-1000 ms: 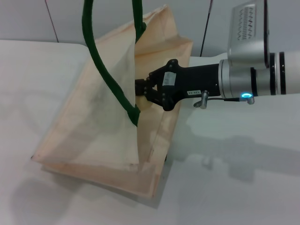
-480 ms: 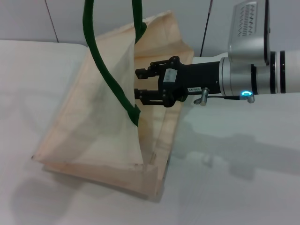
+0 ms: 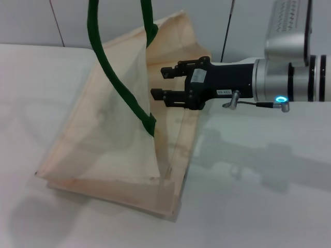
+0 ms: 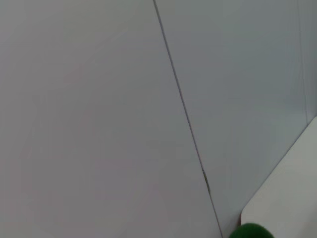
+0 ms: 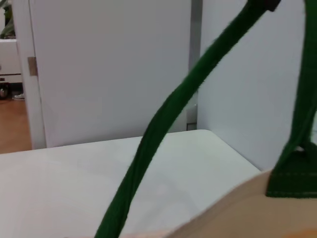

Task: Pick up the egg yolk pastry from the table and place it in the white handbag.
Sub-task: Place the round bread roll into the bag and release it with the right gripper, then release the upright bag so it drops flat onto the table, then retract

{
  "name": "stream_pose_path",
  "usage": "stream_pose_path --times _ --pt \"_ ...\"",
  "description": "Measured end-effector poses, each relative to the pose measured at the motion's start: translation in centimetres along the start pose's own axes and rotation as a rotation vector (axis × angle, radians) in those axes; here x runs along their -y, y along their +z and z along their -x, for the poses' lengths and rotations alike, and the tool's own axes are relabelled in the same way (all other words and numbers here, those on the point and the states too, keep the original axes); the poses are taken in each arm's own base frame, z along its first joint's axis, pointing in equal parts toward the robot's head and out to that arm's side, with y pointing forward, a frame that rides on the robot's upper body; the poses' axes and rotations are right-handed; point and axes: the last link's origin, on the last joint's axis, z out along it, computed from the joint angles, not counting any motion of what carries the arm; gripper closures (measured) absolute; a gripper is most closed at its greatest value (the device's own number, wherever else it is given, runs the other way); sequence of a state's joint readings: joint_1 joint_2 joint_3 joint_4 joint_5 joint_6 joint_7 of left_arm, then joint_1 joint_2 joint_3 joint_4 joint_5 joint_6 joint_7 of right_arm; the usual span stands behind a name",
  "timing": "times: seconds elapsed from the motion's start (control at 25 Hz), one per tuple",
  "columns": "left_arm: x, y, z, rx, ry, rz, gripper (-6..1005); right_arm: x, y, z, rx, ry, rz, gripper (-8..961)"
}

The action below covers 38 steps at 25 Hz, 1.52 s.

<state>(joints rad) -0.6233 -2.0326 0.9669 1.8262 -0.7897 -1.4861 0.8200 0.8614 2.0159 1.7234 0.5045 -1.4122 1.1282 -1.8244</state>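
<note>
Standing: the white handbag [image 3: 111,139] fills the left and centre of the head view, its base on the white table [image 3: 269,206], mouth held open and lifted toward the top of the frame.
Handles: dark green loop handles [image 3: 111,77] rise from the bag's upper edge and leave the frame at the top; one green strap [image 5: 163,134] crosses the right wrist view diagonally, above the bag's cream edge.
Egg yolk pastry: not visible in any view; where it lies cannot be told.
Right gripper [image 3: 168,82]: right of centre in the head view, level with the bag's open mouth, black fingers spread apart, nothing between them.
Left gripper: out of sight; the left wrist view shows only wall, a table corner and a green scrap at the bottom edge.
</note>
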Motion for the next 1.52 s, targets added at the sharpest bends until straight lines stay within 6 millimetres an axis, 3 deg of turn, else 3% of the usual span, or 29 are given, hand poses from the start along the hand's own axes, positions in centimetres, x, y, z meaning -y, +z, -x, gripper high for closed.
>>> stream_pose_path --times 0.36,0.6,0.92,1.36,1.52 --pt "0.1 0.1 0.3 0.011 0.014 -0.01 815 0.9 -1.3 -0.3 0.018 0.045 -0.047 361" --pt "0.3 0.1 0.5 0.021 0.014 -0.021 624 1.7 -2.7 -0.8 0.019 0.075 -0.082 362" --pt "0.8 0.3 1.5 0.062 0.003 -0.038 550 3.0 -5.7 -1.7 0.011 0.135 -0.139 362" --pt "0.8 1.0 2.0 0.084 0.016 -0.031 419 3.0 -6.2 -1.6 0.036 0.145 -0.135 363" --pt "0.9 1.5 2.1 0.081 0.018 -0.031 261 3.0 -6.2 -1.6 0.036 0.145 -0.135 364"
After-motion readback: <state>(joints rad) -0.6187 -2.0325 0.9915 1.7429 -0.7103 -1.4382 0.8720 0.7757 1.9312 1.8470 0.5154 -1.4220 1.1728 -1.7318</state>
